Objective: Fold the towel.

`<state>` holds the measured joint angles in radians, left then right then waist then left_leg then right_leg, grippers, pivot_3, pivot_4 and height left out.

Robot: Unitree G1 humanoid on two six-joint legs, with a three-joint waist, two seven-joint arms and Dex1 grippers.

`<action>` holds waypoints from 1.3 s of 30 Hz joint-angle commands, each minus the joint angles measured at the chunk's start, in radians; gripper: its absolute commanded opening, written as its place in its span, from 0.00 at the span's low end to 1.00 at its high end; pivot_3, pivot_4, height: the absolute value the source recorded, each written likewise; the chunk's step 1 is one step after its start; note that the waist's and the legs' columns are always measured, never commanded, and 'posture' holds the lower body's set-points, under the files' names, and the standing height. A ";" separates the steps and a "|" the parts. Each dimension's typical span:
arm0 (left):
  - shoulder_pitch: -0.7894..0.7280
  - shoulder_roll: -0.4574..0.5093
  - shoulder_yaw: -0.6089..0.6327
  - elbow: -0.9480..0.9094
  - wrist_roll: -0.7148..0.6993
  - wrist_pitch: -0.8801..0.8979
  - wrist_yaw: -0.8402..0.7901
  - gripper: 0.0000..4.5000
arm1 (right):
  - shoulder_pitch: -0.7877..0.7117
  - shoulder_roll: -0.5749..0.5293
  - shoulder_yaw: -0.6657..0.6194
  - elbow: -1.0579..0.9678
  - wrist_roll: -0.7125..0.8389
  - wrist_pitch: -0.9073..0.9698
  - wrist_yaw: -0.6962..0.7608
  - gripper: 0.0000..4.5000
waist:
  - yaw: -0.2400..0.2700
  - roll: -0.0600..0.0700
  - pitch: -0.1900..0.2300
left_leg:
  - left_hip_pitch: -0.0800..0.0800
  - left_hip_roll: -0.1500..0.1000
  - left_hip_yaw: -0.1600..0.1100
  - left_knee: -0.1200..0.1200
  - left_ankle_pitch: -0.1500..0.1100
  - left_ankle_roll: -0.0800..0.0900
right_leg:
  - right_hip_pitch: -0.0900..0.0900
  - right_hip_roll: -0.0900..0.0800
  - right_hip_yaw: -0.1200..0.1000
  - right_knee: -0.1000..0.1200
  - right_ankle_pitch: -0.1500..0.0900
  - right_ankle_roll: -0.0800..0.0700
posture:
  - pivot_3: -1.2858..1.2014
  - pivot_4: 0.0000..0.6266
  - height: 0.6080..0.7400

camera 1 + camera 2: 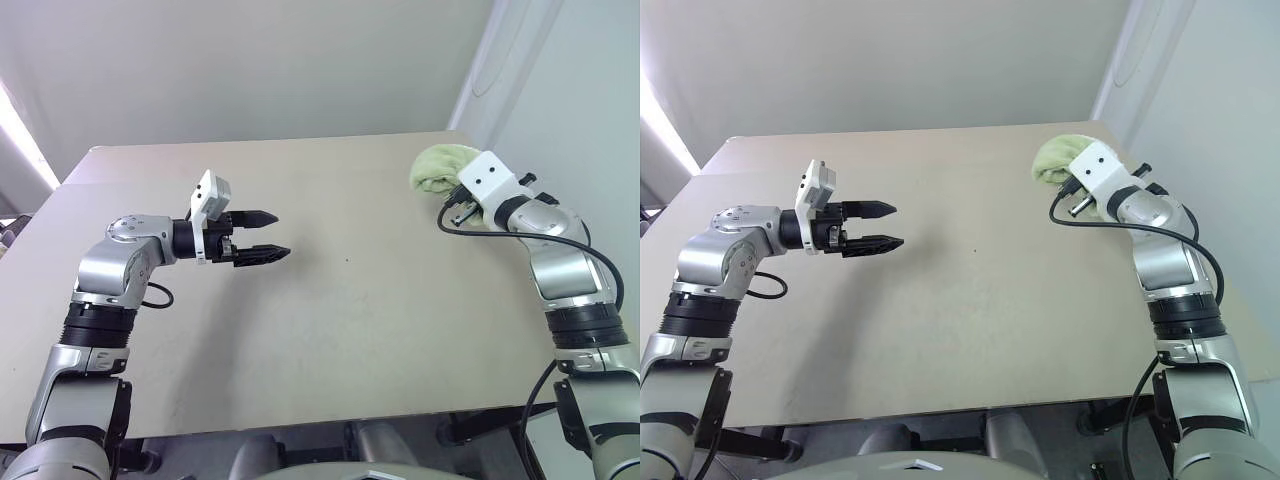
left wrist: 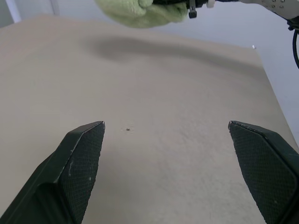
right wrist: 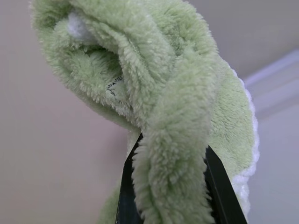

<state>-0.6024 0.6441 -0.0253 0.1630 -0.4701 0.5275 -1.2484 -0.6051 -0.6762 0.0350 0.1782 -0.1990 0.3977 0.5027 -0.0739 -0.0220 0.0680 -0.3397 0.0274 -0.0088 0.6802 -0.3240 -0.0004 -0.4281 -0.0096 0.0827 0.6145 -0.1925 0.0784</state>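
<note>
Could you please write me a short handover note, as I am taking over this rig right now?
Right gripper: shut on the towel, which it holds bunched up in the air over the far right corner of the table.
Left gripper: open, holding nothing, hovering over the left part of the table and pointing toward the middle.
Done: the towel is picked up, but no fold shows; it is a crumpled bundle.
Left: lay the towel flat on the table, fold it, then let go.
</note>
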 commanded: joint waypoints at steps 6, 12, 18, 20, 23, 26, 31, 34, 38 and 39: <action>-0.017 -0.001 0.003 0.007 0.012 -0.033 -0.018 1.00 | 0.071 0.116 0.061 0.133 0.001 -0.031 -0.028 0.01 | -0.003 0.000 0.000 | 0.000 0.000 0.000 -0.001 0.000 0.000 | 0.000 0.000 0.000 0.000 0.000 0.000 | 0.52 0.00 0.79; -0.001 0.001 0.001 0.002 0.023 -0.042 -0.027 1.00 | 0.099 0.126 0.067 0.171 -0.003 0.002 -0.031 0.01 | 0.000 0.001 0.001 | 0.000 0.000 0.000 0.001 0.000 0.000 | 0.000 0.000 0.001 0.000 0.000 0.000 | 0.52 0.00 0.79; 0.007 0.001 0.002 0.001 0.025 -0.045 -0.030 1.00 | 0.113 0.103 0.009 0.124 0.059 0.042 0.006 0.44 | 0.002 0.001 0.001 | 0.000 0.000 0.000 0.001 0.000 0.000 | 0.001 0.000 0.001 0.000 0.000 0.000 | 0.52 0.00 0.79; 0.006 0.002 0.002 0.003 0.026 -0.045 -0.032 1.00 | 0.122 0.091 -0.017 0.081 0.088 0.058 0.027 0.60 | 0.002 0.001 0.001 | 0.000 0.000 0.000 0.001 0.000 0.000 | 0.001 0.000 0.001 0.000 0.000 0.000 | 0.52 0.00 0.79; 0.001 0.008 0.007 0.013 0.024 -0.047 -0.042 1.00 | 0.140 0.074 -0.107 -0.053 0.222 0.152 0.117 0.83 | 0.002 0.001 0.001 | 0.000 0.000 0.000 0.000 0.000 0.000 | 0.001 0.000 0.001 0.000 0.000 0.000 | 0.52 0.00 0.79; -0.020 -0.003 0.032 0.032 0.002 -0.024 -0.026 1.00 | 0.141 0.062 -0.207 -0.169 0.371 0.264 0.191 0.99 | 0.001 0.002 0.001 | 0.000 0.000 0.000 0.000 0.000 0.000 | 0.001 0.000 0.001 0.000 0.000 0.000 | 0.52 0.00 0.79; -0.038 -0.016 0.038 0.056 0.008 -0.041 -0.008 1.00 | 0.072 0.087 -0.331 -0.189 0.536 0.401 0.173 0.99 | 0.000 0.002 0.001 | 0.001 0.000 0.000 0.001 0.000 0.000 | 0.001 0.000 0.000 0.001 0.000 0.000 | 0.52 0.00 0.79; -0.034 -0.019 0.031 0.065 0.017 -0.061 -0.007 1.00 | -0.001 0.124 -0.325 -0.059 0.502 0.394 0.062 0.99 | -0.002 0.002 0.001 | 0.001 0.000 0.000 0.001 0.000 0.000 | 0.001 0.000 0.000 0.001 0.000 0.000 | 0.52 0.00 0.79; -0.028 -0.023 0.034 0.063 0.016 -0.066 -0.003 1.00 | -0.057 0.181 -0.266 0.143 0.421 0.272 -0.041 0.99 | -0.001 0.002 0.001 | 0.001 0.000 0.000 0.000 0.000 0.000 | 0.001 0.000 0.000 0.000 0.000 0.000 | 0.52 0.00 0.79; -0.025 -0.023 0.034 0.060 0.016 -0.067 -0.003 1.00 | -0.070 0.199 -0.259 0.190 0.414 0.242 -0.054 0.99 | -0.002 0.002 0.001 | 0.000 0.000 0.000 0.000 0.000 0.000 | 0.001 0.000 0.000 0.000 0.000 0.000 | 0.52 0.00 0.79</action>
<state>-0.6126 0.6192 -0.0132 0.2359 -0.4471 0.4751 -1.2556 -0.6399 -0.4912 -0.2364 0.3282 0.2306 0.6966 0.4751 -0.0755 -0.0202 0.0688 -0.3400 0.0274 -0.0088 0.6799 -0.3241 -0.0004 -0.4276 -0.0094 0.0830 0.6139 -0.1923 0.0784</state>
